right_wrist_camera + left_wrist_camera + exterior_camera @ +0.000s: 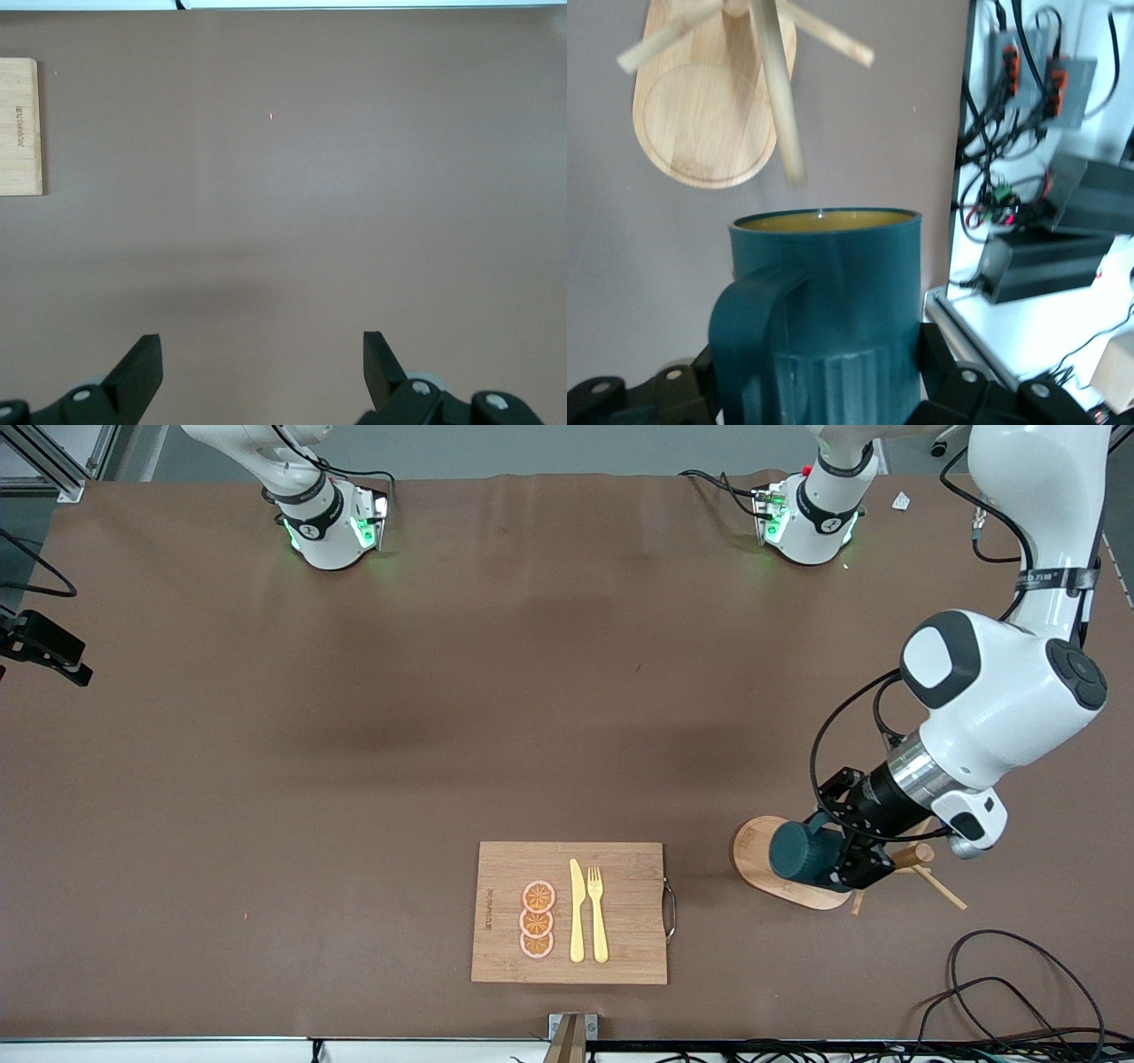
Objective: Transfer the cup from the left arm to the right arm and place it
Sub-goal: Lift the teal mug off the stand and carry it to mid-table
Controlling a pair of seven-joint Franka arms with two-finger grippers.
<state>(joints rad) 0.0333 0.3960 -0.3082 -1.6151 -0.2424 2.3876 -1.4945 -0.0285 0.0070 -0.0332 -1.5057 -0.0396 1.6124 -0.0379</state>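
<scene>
The cutting board (570, 912) lies on the bench (354, 735) at the edge nearest the front camera, about midway between the two arms' ends. On it, three orange slices (537, 919) lie in a row, with a knife (577, 911) just beside them and a fork (598, 914) just beside the knife, toward the left arm's end. The peg rack (784, 864) stands beside the board, toward the left arm's end. The left end effector (850, 859) is over the rack, clamped on the cup (802, 853), which lies on its side above the rack's base. The right end effector (261, 367) hangs spread over bare bench.
</scene>
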